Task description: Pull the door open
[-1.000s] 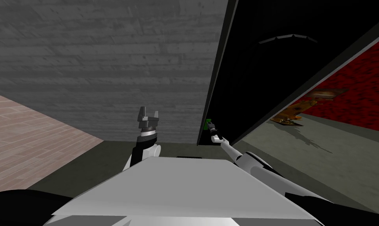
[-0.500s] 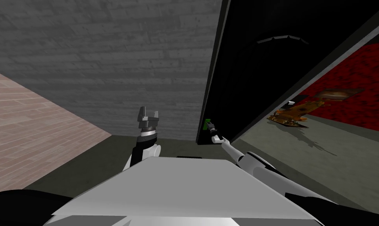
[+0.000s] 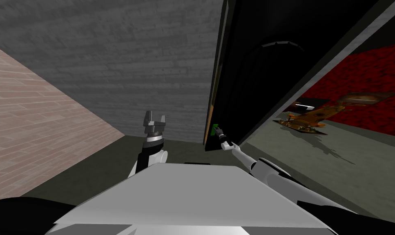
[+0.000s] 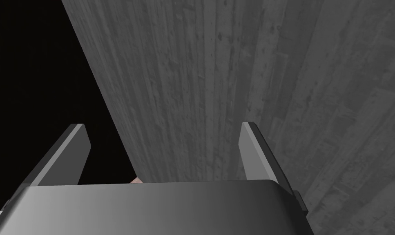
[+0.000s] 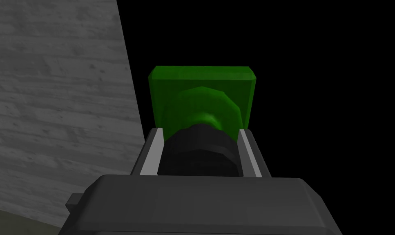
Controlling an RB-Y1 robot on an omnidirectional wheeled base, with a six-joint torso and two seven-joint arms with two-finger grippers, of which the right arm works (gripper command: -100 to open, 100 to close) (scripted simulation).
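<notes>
The right gripper point(image 5: 199, 130) is closed on the knob point(image 5: 198, 151): its two fingers point(image 5: 150, 155) press the dark knob's sides. The knob sticks out from a green plate point(image 5: 200, 79) on the door and points straight back along the gripper. In the head view the right gripper point(image 3: 219, 133) sits at the green plate point(image 3: 216, 128), low on the door point(image 3: 253, 81), right by its free edge.

The door is a dark slab. It stands ajar with its free edge towards me. Its long axis runs up the picture, beside the grey wall point(image 3: 110, 61). Past its other side lie a grey floor point(image 3: 315, 163) and a red wall point(image 3: 368, 77).

The right arm reaches forward from the shoulder, almost straight, thin forearm in line with the knob. The left arm is bent with its forearm upright, and the left gripper point(image 3: 154, 119) points up in front of the grey wall. The left gripper point(image 4: 164, 125) has its fingers point(image 4: 72, 151) spread wide, with nothing between them.
</notes>
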